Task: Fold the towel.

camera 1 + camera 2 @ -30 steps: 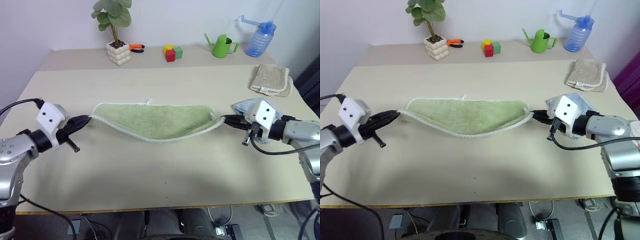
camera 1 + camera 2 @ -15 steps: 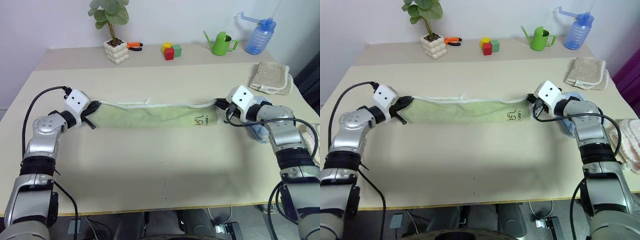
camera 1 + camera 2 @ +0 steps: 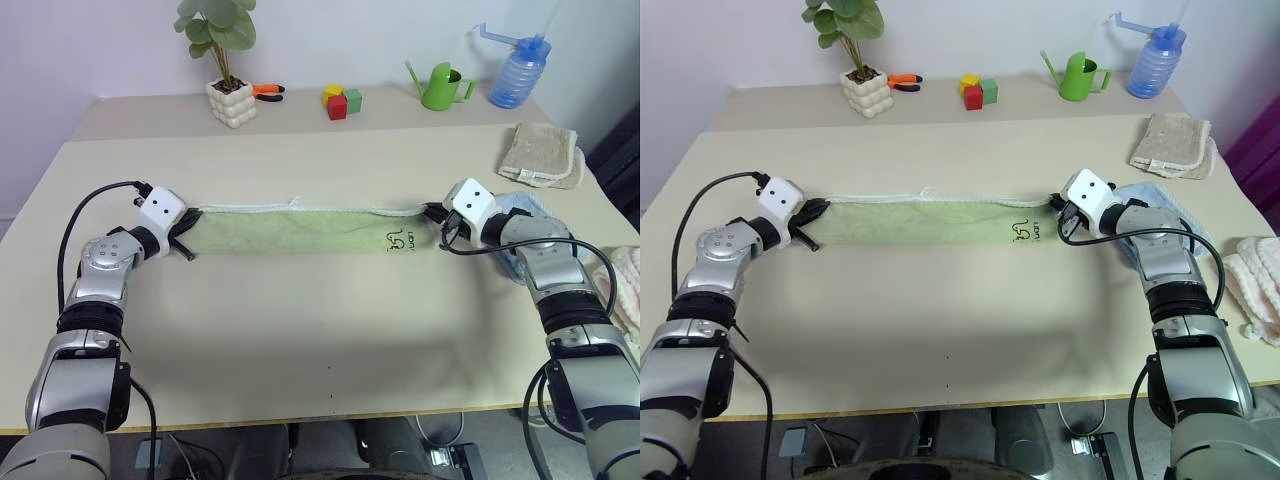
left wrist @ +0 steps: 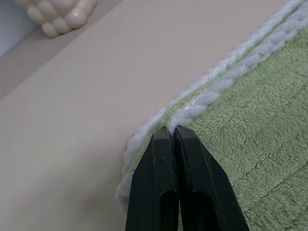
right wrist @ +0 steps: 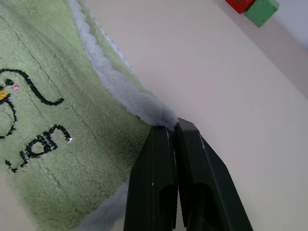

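The light blue cloth [image 3: 520, 232] lies mostly behind the right arm, just a strip of it peeking out. Over at the picture's side, a pinkish-white ribbed cloth [image 3: 1252, 285] is cut off by the edge. The black stitched lettering [image 3: 398, 240] on the light green terry-cloth towel [image 3: 300, 230] is too small to read from the head views. Close in, the right wrist view crops that lettering, and the cream bobbled plant pot [image 4: 57, 17] is sliced off at the left wrist view's border.
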### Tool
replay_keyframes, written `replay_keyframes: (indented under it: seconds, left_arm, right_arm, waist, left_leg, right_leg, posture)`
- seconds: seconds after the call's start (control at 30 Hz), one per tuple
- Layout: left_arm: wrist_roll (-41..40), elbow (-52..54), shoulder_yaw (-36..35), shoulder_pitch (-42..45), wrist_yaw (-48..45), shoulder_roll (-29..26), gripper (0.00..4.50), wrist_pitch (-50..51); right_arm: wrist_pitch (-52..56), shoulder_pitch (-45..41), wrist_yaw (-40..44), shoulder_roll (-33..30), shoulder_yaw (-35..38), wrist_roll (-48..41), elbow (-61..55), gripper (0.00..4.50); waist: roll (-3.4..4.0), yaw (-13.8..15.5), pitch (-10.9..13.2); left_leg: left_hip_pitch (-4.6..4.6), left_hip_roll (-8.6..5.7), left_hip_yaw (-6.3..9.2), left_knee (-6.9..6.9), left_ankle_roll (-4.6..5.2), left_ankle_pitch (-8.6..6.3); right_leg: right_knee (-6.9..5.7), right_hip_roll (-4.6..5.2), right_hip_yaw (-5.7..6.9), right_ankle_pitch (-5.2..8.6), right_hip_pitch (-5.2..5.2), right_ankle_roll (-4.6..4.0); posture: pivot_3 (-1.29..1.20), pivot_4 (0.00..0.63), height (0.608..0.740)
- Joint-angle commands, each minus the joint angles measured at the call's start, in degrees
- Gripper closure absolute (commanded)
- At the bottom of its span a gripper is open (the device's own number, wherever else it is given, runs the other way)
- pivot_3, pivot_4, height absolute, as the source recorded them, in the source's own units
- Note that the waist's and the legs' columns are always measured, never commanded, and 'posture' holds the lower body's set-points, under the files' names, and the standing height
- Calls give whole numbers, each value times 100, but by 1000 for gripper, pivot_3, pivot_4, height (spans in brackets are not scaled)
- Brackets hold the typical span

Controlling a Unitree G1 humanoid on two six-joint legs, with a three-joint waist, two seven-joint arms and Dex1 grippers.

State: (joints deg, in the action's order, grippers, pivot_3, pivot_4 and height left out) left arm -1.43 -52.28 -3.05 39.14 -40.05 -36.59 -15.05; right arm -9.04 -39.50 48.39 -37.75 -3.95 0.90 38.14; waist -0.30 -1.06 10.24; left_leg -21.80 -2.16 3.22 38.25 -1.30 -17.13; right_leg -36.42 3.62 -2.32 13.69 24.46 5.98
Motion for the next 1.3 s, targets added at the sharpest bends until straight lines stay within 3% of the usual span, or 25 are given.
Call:
replay_keyframes:
  seconds: [0.03,0.13,0.33,0.43,0.53,0.57,0.73,0.93,1.13,1.3]
  left_arm:
    - [-252,221,-302,50,134,-24,3102,77]
    - [-376,586,-510,-108,424,-10,1611,118]
    - [-940,1754,-1003,-648,693,204,1611,924]
    - [-1015,2379,-1120,-957,935,283,1611,1150]
    - [-1197,3545,-1071,-1319,1071,539,1563,1410]
    - [-1245,3966,-967,-1456,1055,626,1563,1529]
    - [-859,5821,384,-2427,456,854,1563,1682]
    - [-811,6513,1158,-2759,239,1105,1563,1927]
    - [-720,6683,1363,-2863,143,1138,1563,1984]
    - [-738,6756,1350,-2873,168,1194,1563,2080]
  right_arm:
    - [44,19,-35,-148,165,-49,-356,3085]
    - [96,177,-263,-285,316,-20,-701,1619]
    - [713,772,-688,-577,728,-89,-1780,1619]
    - [1630,1130,-698,-569,1098,-530,-2576,1619]
    - [3196,1636,-848,-296,1639,-1464,-3906,310]
    - [3656,1783,-943,-200,1770,-1729,-4287,75]
    - [6131,2623,-1867,629,2303,-3076,-6023,75]
    - [7877,2585,-3341,1977,3012,-3828,-6460,75]
    - [8404,1861,-4557,3009,3813,-3839,-5869,75]
    - [8138,1314,-4965,3279,4170,-3768,-4974,75]
  waist:
    - [0,0,0]
    - [0,4,0]
    - [0,21,0]
    - [0,30,0]
    - [-1,39,-1]
    - [-1,43,-1]
    - [3,52,-19]
    - [2,29,-18]
    - [4,23,-20]
    - [4,17,-20]
  left_leg:
    - [0,1,0,0,0,0]
    - [-2,1,1,1,0,0]
    - [-8,1,3,3,0,0]
    - [-8,1,3,3,-1,1]
    - [-14,2,11,4,-2,1]
    - [-15,2,12,6,-2,1]
    - [-18,2,20,0,-3,1]
    - [-8,4,17,2,-5,2]
    - [2,1,9,1,-5,3]
    - [4,1,7,1,-5,3]
  right_leg:
    - [-1,0,0,0,0,0]
    - [-2,2,0,0,3,0]
    - [-5,5,-1,0,9,0]
    - [-10,6,-1,0,9,0]
    - [-11,6,-1,0,12,0]
    - [-11,7,-1,0,12,0]
    - [-3,12,-4,0,10,0]
    - [-12,7,-10,-4,8,-7]
    - [-22,-2,-11,-3,8,-8]
    - [-22,-3,-10,-3,5,-7]
  posture:
    - [0,150,727]
    - [0,150,727]
    - [0,150,727]
    - [0,150,727]
    - [0,150,727]
    - [0,150,727]
    - [0,150,727]
    - [0,150,727]
    - [0,150,727]
    - [0,150,727]
